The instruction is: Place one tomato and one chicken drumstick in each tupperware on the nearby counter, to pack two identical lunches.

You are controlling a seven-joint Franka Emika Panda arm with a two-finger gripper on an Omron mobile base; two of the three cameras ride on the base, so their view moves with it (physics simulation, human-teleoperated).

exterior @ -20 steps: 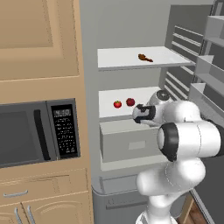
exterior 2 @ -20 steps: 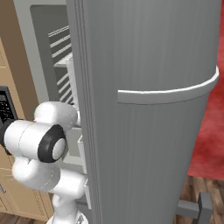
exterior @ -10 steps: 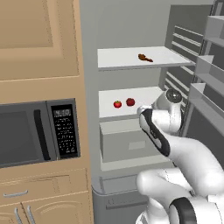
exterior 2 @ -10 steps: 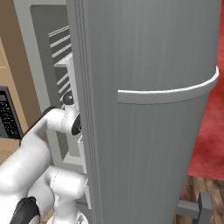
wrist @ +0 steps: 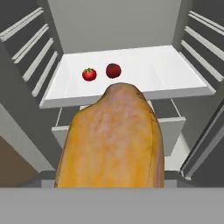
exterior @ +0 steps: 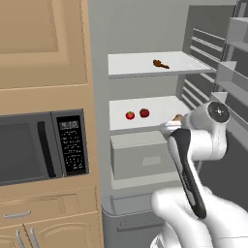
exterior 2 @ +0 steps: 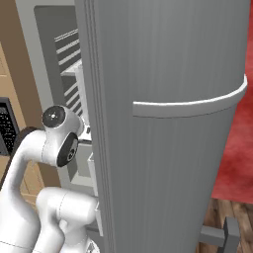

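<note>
A large golden-brown chicken drumstick [wrist: 113, 140] rises close in front of the hand camera, with my gripper [exterior: 172, 125] shut on it; its fingertips are hidden behind the meat. A bit of that drumstick [exterior: 178, 116] shows by the hand, just in front of the fridge's middle shelf [exterior: 160, 104]. Two small red tomatoes [wrist: 89, 74] [wrist: 113, 70] lie side by side on that shelf, beyond the held drumstick. A second drumstick [exterior: 160, 63] lies on the upper shelf. The tupperware and the counter are out of view.
The open fridge door [exterior 2: 168, 123] stands close on the arm's right, with door racks [exterior: 232, 72] beside the hand. A grey drawer [exterior: 140, 155] sits under the middle shelf. A microwave [exterior: 43, 150] is set in tan cabinets on the left.
The hand has drawn a little back and to the right from the middle shelf with the drumstick in it. The arm's elbow has swung down low. The tomatoes have not moved.
</note>
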